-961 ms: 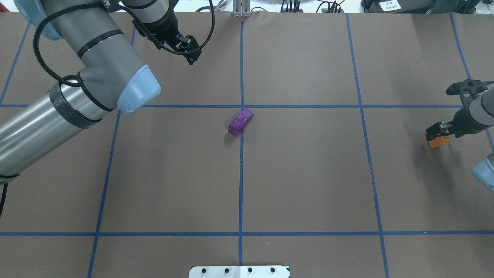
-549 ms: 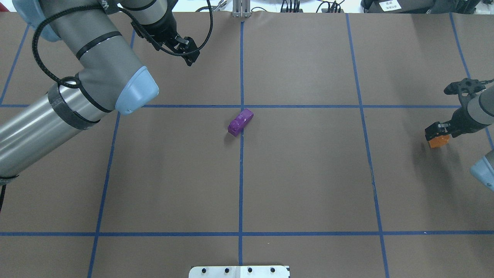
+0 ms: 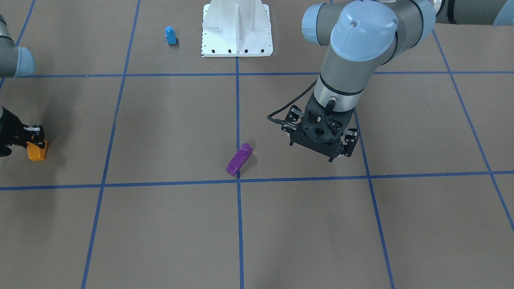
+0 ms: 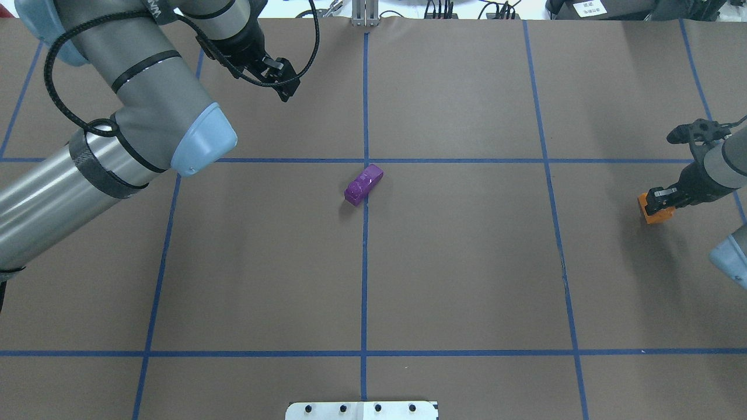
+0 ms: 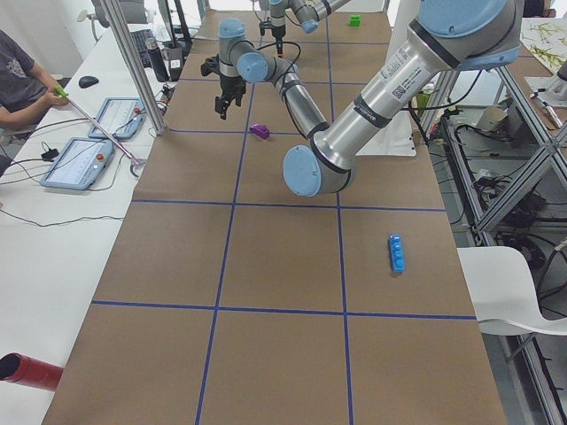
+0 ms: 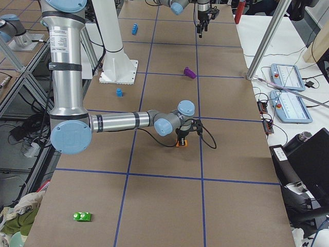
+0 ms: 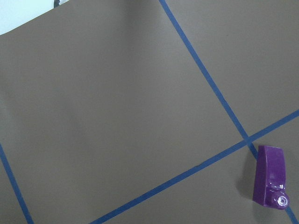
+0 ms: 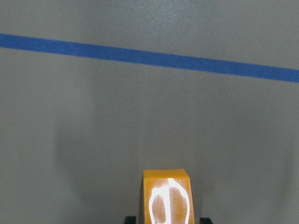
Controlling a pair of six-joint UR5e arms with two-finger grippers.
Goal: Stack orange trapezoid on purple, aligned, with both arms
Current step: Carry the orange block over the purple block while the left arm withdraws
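Small glossy orange plastic trapezoid [image 4: 656, 216] is between the closing right gripper [image 4: 659, 201] jaws, far right on the desk [image 4: 467, 280]. Small glossy purple plastic block [image 4: 363, 184] is noted at centre, well apart, long axis diagonal to the grid. The left gripper [image 3: 321, 150], jaws spread, is placed nearer it.

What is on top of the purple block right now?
Nothing sits on the purple block; its stud and slope are bare. The orange trapezoid is far away between the right gripper's jaws. The block's underside is hidden.
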